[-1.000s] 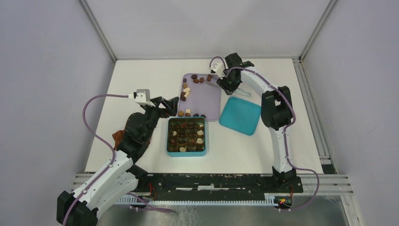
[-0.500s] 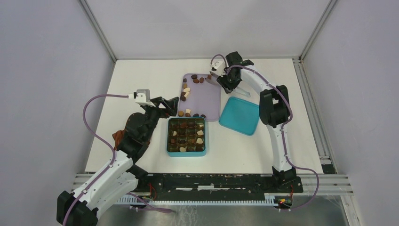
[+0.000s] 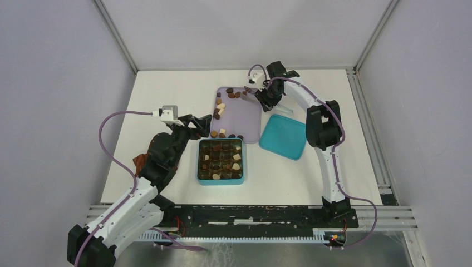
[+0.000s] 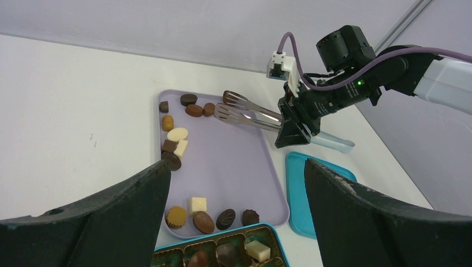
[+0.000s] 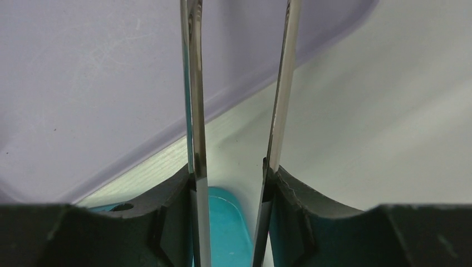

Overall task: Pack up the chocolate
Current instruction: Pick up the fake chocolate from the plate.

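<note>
Left tool (image 3: pixel 201 123) spread wide, beside the near left corner of the lavender tray (image 4: pixel 234 161). Right tool (image 5: pixel 229 181) pinching metal tongs (image 4: pixel 247 111) around the middle. Blades stand apart, with their tips cut off in the right wrist view. Chocolate (image 4: pixel 178 134) lies scattered on the tray and in the teal box (image 3: pixel 221 182). The left wrist view shows only the box's far edge.

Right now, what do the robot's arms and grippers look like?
The left arm and right arm have white links with black joints. A purple cable runs to a small white camera box on each wrist. The left gripper and right gripper have broad black fingers. A green light glows on the right wrist.
</note>
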Robot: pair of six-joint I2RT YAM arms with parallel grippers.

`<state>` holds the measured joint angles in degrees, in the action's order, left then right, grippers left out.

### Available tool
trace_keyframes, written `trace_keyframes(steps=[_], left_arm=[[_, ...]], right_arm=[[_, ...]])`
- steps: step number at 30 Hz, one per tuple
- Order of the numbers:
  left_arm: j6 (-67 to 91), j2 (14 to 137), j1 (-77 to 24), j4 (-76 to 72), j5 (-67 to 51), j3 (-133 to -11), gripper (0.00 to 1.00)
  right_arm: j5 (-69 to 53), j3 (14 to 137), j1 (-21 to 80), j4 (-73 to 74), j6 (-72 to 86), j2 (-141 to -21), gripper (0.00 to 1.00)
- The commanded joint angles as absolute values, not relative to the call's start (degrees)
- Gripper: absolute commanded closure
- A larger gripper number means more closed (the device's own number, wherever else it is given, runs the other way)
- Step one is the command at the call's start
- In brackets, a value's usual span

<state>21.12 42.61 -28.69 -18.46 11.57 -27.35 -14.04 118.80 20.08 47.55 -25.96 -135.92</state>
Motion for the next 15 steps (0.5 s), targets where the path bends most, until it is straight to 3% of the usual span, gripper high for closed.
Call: trace_keyframes(steps=[1,10,15], left_arm=[[18.5,42.6,-28.7,-21.0,11.3,-27.9,0.06],[18.4,42.3,-28.7,-21.0,11.1,-27.7,0.06],[18.4,42.0,-28.7,-21.2,11.0,-27.5,0.06]], right_arm=[[-16.7,121.7,20.3,47.5,-26.0,-135.5,0.53],[-13.5,118.8,20.2,48.0,-27.4,-133.0,0.72],[-13.5,115.3,19.6,48.6,-28.9,-130.5,0.72]])
